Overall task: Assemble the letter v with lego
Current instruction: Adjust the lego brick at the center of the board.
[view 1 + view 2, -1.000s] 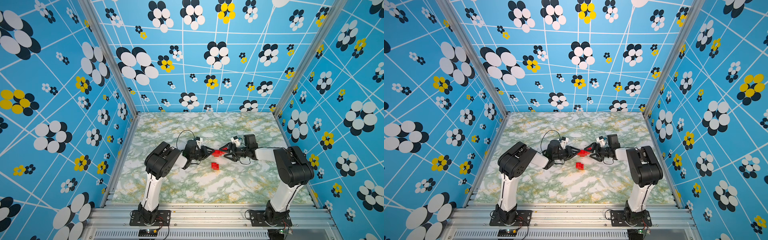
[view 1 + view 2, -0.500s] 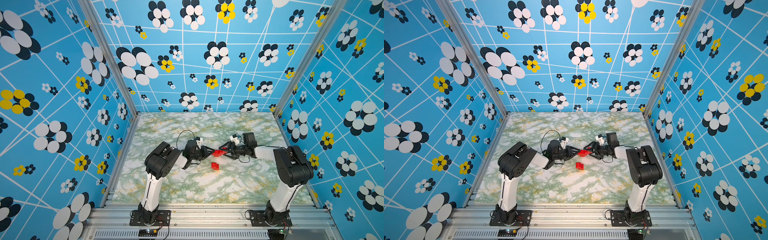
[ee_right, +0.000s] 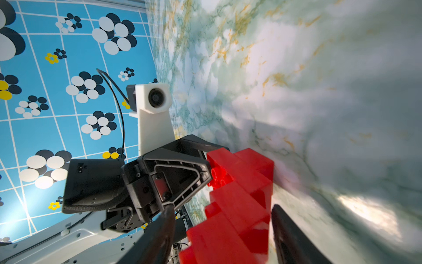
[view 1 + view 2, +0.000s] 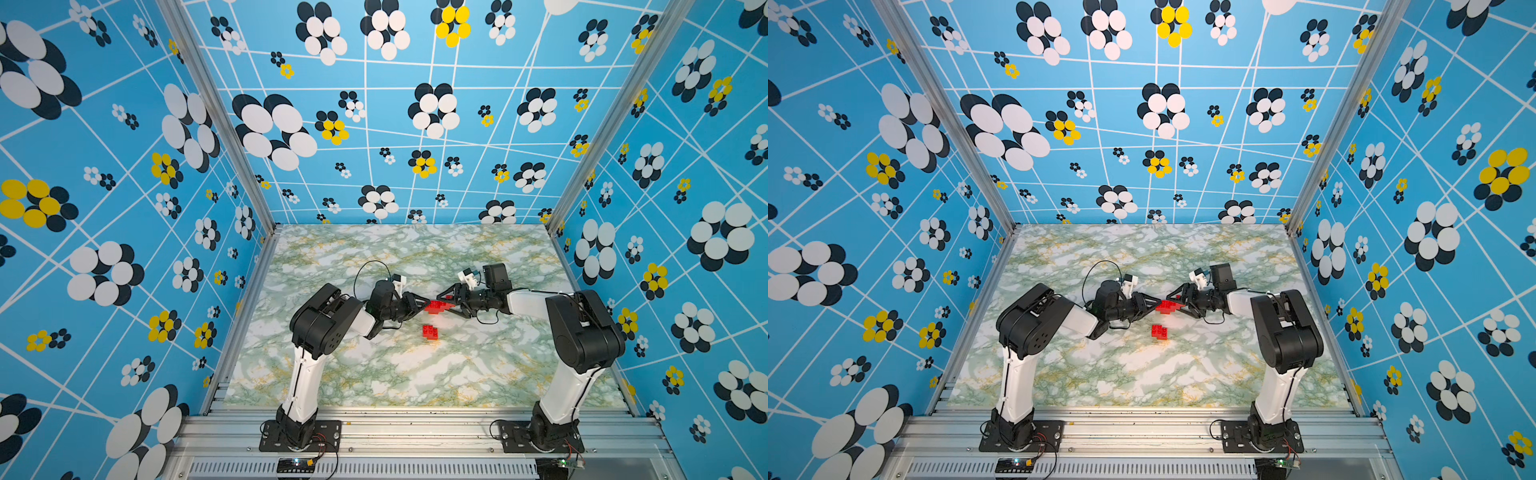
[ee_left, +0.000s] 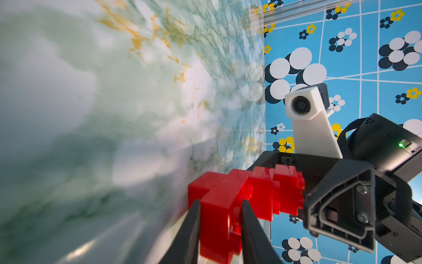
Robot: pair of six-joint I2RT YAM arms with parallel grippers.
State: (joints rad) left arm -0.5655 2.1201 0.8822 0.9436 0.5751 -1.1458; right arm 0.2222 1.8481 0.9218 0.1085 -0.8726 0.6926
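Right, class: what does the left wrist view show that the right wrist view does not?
Left wrist only: the right arm's white camera and a green light. Right wrist only: the left arm's white camera and its black cable. Both: the joined red bricks, left gripper shut on them, right gripper open around them, and the marbled table.

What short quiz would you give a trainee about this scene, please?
1. True or false: the left tool is shut on the red brick assembly.
2. Fill in: the right tool straddles the far end of that assembly with its jaws ___.
3. Where do the loose red bricks lie? A: on the table, apart from both tools; B: inside the right tool; C: against the back wall.
Key: 1 true; 2 open; 3 A.
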